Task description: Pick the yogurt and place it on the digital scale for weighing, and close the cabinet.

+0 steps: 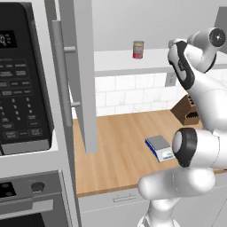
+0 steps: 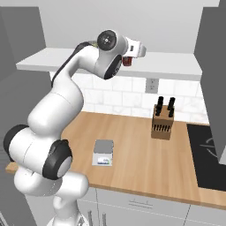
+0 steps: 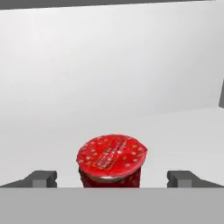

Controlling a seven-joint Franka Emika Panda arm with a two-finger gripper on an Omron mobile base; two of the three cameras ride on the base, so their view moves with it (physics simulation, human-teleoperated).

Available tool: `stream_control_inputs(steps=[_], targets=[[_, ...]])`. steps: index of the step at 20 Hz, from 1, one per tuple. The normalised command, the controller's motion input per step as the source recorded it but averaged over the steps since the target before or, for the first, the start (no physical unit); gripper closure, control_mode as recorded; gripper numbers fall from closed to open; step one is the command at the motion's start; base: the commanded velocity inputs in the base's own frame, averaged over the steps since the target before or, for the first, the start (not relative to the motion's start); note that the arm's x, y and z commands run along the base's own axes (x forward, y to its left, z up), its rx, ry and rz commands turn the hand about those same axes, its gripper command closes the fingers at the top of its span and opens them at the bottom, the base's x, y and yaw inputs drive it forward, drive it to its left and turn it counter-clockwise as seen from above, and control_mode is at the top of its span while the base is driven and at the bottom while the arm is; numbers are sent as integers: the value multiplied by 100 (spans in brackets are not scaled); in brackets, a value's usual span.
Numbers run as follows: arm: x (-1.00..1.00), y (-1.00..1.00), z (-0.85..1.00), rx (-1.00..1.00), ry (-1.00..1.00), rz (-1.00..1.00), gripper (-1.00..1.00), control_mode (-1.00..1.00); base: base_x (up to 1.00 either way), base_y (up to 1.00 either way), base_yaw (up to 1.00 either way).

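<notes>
Tool [image 3: 112,178] was spread wide, holding nothing. Yogurt [image 3: 112,161] sat on the white shelf [image 3: 175,131], bottom centre of hand view, between the two fingertips [image 3: 41,178], touching neither.

I see the dark-red yogurt [image 3: 111,159] with its speckled lid, and a grey-topped white-blue digital scale [image 2: 103,152].
</notes>
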Motion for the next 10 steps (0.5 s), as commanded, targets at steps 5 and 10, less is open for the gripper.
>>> stream_control_inputs(steps=[5, 10], targets=[[26, 0, -5, 0, 1, 0, -100, -100, 0, 0, 0], [26, -2, -15, 0, 2, 0, 100, -100, 0, 0, 0]])
